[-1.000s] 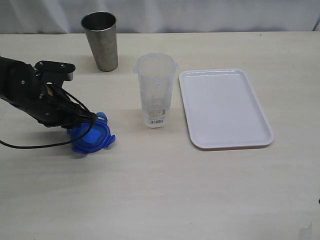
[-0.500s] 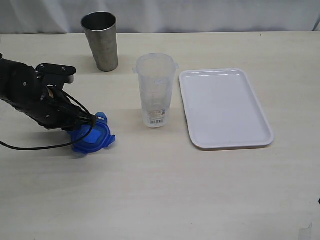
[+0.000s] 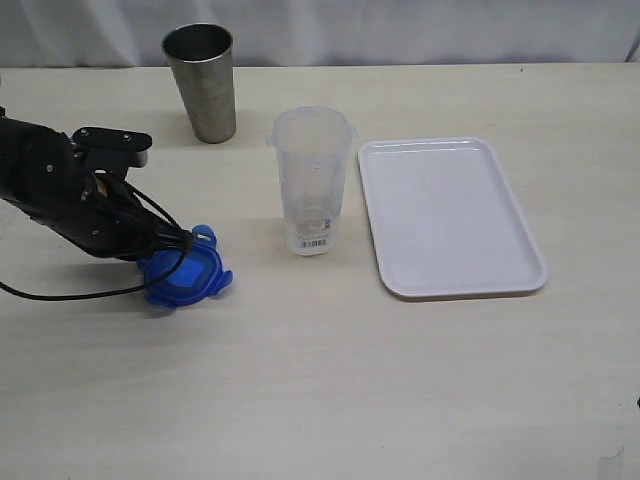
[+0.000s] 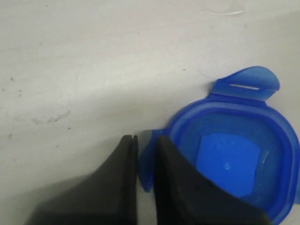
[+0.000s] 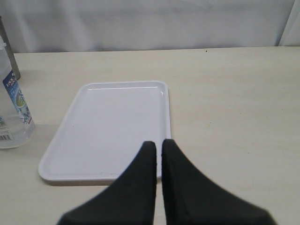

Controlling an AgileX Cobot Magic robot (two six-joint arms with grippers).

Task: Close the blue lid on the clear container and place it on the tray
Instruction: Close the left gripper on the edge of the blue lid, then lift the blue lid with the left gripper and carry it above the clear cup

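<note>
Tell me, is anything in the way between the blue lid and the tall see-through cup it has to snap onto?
Nothing visible is. Only bare table lies between the small blue plastic lid and the tall clear plastic container. The grey metal tumbler stands farther back, off that path.

I work at a pale wood-grain table [image 3: 320,400] under soft, even light, with a wrinkled white cloth backdrop [image 3: 420,30] hanging along its far edge.

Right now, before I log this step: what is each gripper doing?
Left gripper: closed on a clip tab of the blue lid.
Right gripper: closed, holding nothing.
</note>
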